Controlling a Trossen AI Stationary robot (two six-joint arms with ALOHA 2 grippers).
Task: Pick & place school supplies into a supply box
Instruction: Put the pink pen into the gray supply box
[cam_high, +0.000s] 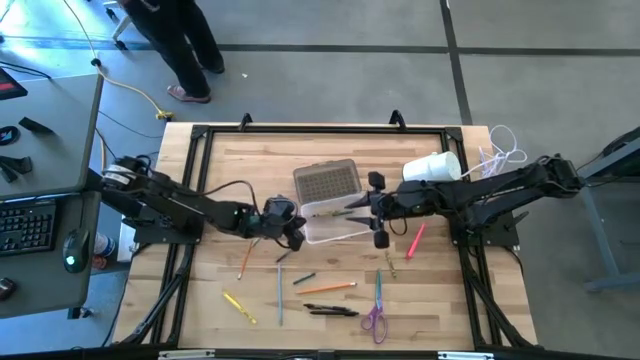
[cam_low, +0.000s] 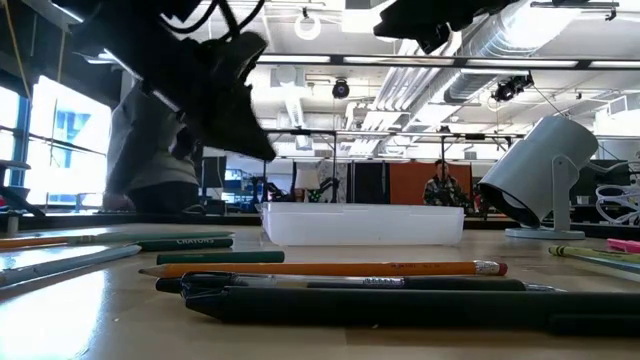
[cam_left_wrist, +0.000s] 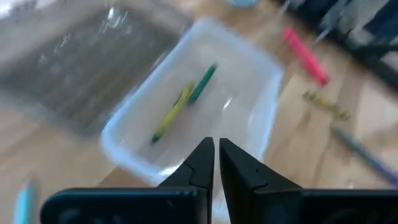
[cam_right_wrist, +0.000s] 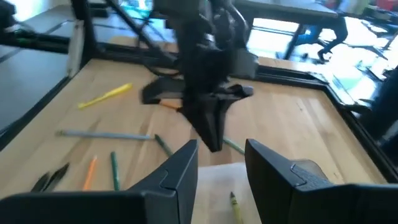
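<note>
The supply box (cam_high: 335, 222) is sitting near the middle of the desk (cam_high: 440, 300), lid (cam_high: 327, 182) folded open toward the far edge, with a yellow crayon (cam_left_wrist: 173, 112) and a green crayon (cam_left_wrist: 203, 83) lying inside. The left claw (cam_high: 292, 232) is hovering at the box's left end, its tips nearly together and grasping nothing. The right claw (cam_high: 379, 213) is moving high above the box's right end, released and empty. More supplies, including the orange pencil (cam_high: 326, 288) and purple-handled scissors (cam_high: 376, 312), are lying toward the near edge. Judging from this, the left claw should be lifting clear of the box wall, then spreading wide before dropping squarely over one pencil's middle.
</note>
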